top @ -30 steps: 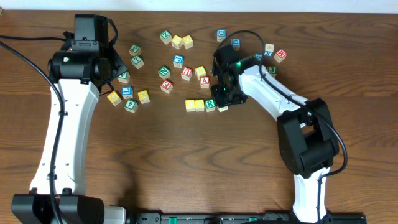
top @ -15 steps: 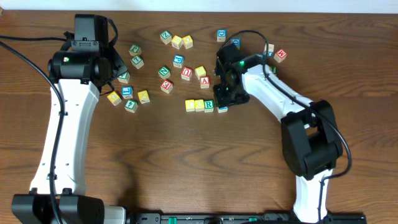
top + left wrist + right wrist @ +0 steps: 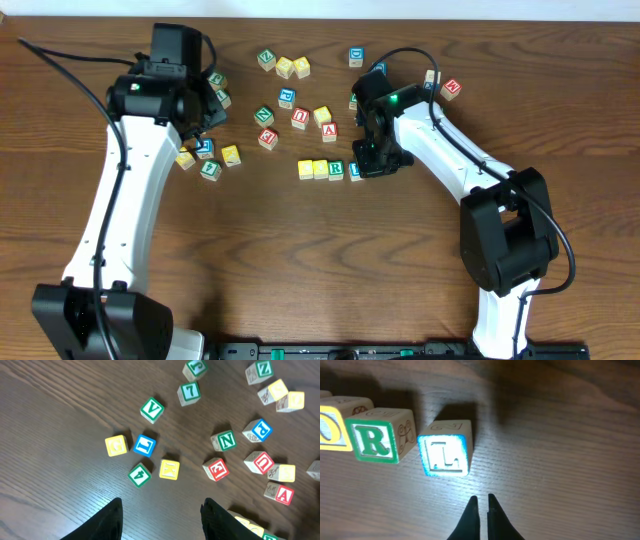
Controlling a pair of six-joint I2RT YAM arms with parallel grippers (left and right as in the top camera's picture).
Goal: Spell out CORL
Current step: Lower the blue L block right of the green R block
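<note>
Blocks (image 3: 300, 117) lie scattered beyond the blue L (image 3: 444, 455) beside green R (image 3: 375, 442); right hand (image 3: 481, 502) clenched, seemingly empty, left hand (image 3: 162, 507) released.

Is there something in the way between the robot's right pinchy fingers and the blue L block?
No, nothing visible is in the way. In the right wrist view, only bare brown wooden table lies between the right gripper, its fingers closed together, and the blue-edged wooden L block, which sits next to the green wooden R block.
</note>
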